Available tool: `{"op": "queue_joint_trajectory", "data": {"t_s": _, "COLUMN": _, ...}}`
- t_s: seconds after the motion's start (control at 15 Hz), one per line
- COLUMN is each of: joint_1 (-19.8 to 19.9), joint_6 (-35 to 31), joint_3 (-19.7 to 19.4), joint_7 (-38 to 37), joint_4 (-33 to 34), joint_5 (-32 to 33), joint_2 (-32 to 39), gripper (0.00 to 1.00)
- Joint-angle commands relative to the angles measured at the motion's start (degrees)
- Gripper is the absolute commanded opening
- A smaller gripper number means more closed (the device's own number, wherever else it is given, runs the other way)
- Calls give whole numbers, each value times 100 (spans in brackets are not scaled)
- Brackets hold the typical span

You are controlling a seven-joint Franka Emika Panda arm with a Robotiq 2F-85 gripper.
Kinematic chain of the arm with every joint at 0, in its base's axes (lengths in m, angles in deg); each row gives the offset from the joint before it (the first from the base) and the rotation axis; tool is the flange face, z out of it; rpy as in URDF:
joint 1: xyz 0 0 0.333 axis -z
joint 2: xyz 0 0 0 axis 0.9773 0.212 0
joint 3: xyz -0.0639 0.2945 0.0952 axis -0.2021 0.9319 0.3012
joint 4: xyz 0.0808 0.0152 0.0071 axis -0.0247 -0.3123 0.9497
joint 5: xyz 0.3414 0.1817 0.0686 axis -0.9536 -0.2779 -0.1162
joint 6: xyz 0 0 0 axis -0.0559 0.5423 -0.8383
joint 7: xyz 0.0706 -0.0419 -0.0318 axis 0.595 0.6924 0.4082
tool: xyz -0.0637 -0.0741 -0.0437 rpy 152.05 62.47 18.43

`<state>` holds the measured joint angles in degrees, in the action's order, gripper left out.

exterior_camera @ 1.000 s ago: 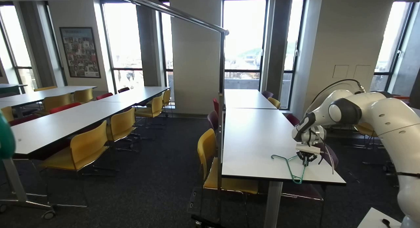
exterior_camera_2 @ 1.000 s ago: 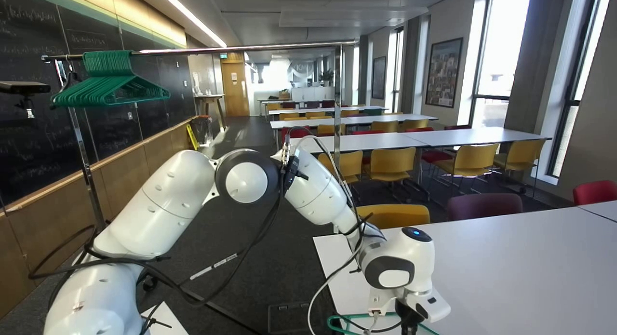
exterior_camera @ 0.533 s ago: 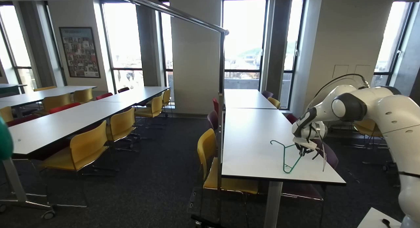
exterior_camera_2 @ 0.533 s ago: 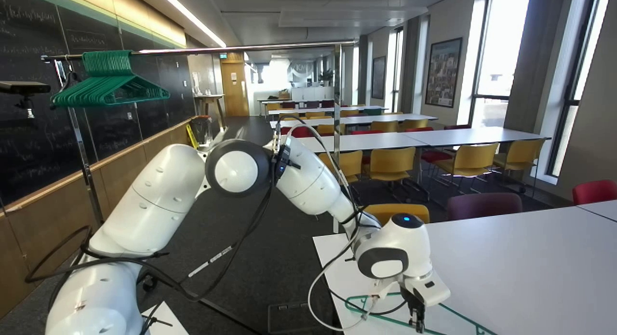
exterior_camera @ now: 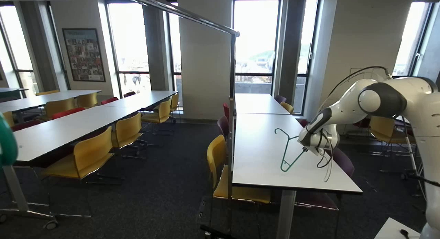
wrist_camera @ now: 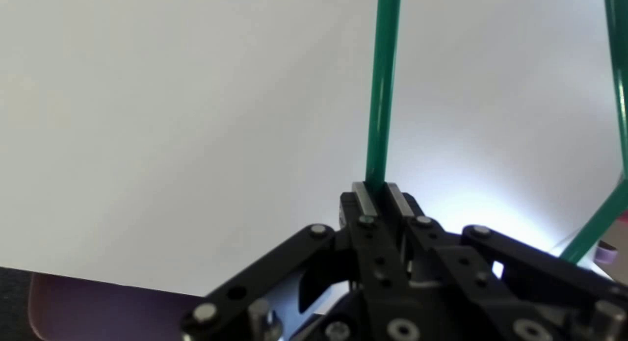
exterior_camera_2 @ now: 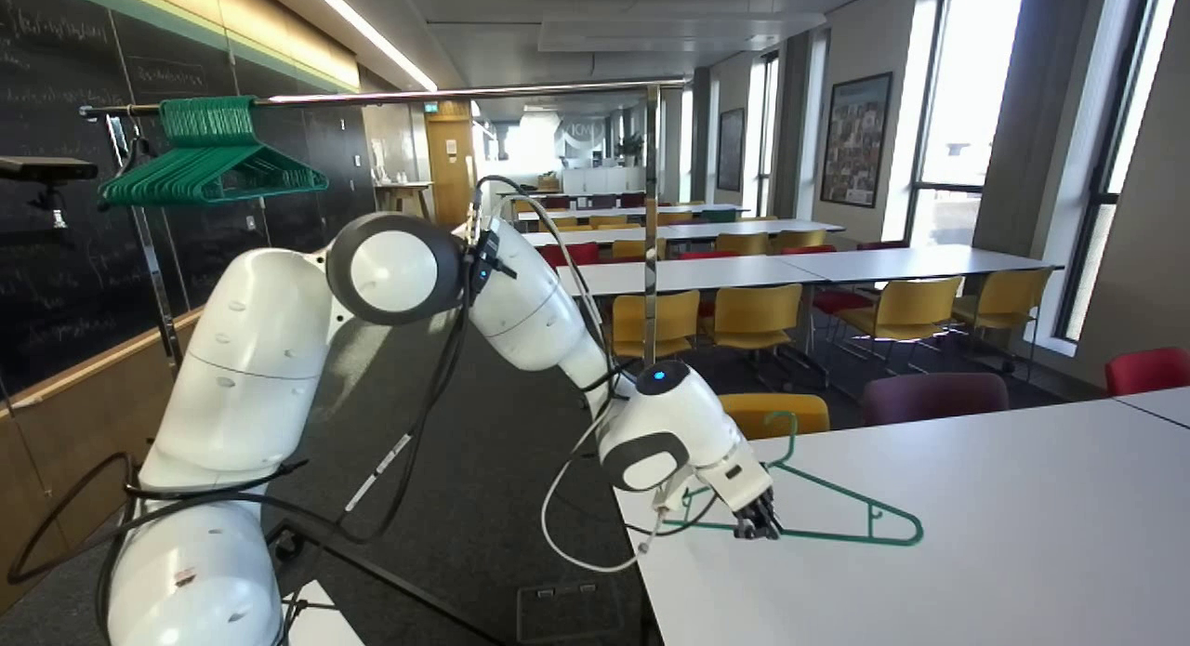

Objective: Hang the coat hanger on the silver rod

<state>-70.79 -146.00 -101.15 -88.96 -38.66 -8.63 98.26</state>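
The coat hanger [exterior_camera: 285, 151] is thin and green, with its hook pointing up and away from the gripper. It appears raised above the white table and tilted. In an exterior view its long bottom bar [exterior_camera_2: 841, 537] runs through the gripper [exterior_camera_2: 760, 520]. My gripper [exterior_camera: 305, 149] is shut on this bar. In the wrist view the bar [wrist_camera: 382, 86] enters between the fingertips of the gripper [wrist_camera: 377, 191]. Part of the hanger is hidden behind the gripper and wrist. The silver rod [exterior_camera_2: 521, 92] stands high above the table level; it also shows in an exterior view [exterior_camera: 185, 14].
Several green hangers [exterior_camera_2: 214, 163] hang at one end of the rod. A silver upright post [exterior_camera: 232, 94] carries the rod beside the white table [exterior_camera: 264, 129]. A yellow chair [exterior_camera: 217, 153] and purple chairs [exterior_camera_2: 934, 400] stand along the table. Cables loop from the arm.
My gripper has lifted and tilted, carrying the hanger up from the table's near edge. The hanger has swung so its hook stands higher. The grip stays shut.
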Motion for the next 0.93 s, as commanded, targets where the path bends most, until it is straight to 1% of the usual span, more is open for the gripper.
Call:
{"op": "queue_joint_trajectory", "data": {"t_s": 0.0, "joint_1": -619, "joint_6": -1103, "joint_3": 54, "joint_7": -441, "joint_4": -1142, "joint_5": -459, "joint_2": -952, "gripper": 2}}
{"op": "queue_joint_trajectory", "data": {"t_s": 0.13, "joint_1": -1057, "joint_6": -1509, "joint_3": -22, "joint_7": -638, "joint_4": -1446, "joint_5": -809, "joint_2": -1183, "gripper": 2}}
{"op": "queue_joint_trajectory", "data": {"t_s": 0.27, "joint_1": -1452, "joint_6": -1862, "joint_3": -67, "joint_7": -669, "joint_4": -1663, "joint_5": -1243, "joint_2": -1352, "gripper": 2}}
{"op": "queue_joint_trajectory", "data": {"t_s": 0.33, "joint_1": -2047, "joint_6": -1581, "joint_3": -612, "joint_7": -497, "joint_4": -1453, "joint_5": -1606, "joint_2": -1465, "gripper": 2}}
{"op": "queue_joint_trajectory", "data": {"t_s": 0.4, "joint_1": -2313, "joint_6": -1639, "joint_3": -776, "joint_7": -454, "joint_4": -1442, "joint_5": -1846, "joint_2": -1500, "gripper": 2}}
{"op": "queue_joint_trajectory", "data": {"t_s": 0.53, "joint_1": -3180, "joint_6": -1633, "joint_3": -1538, "joint_7": -307, "joint_4": -1198, "joint_5": -2297, "joint_2": -1500, "gripper": 2}}
{"op": "queue_joint_trajectory", "data": {"t_s": 0.67, "joint_1": -4034, "joint_6": -1631, "joint_3": -2340, "joint_7": -257, "joint_4": -925, "joint_5": -2571, "joint_2": -1412, "gripper": 2}}
{"op": "queue_joint_trajectory", "data": {"t_s": 0.87, "joint_1": -5354, "joint_6": -1620, "joint_3": -3603, "joint_7": -358, "joint_4": -527, "joint_5": -2846, "joint_2": -1101, "gripper": 2}}
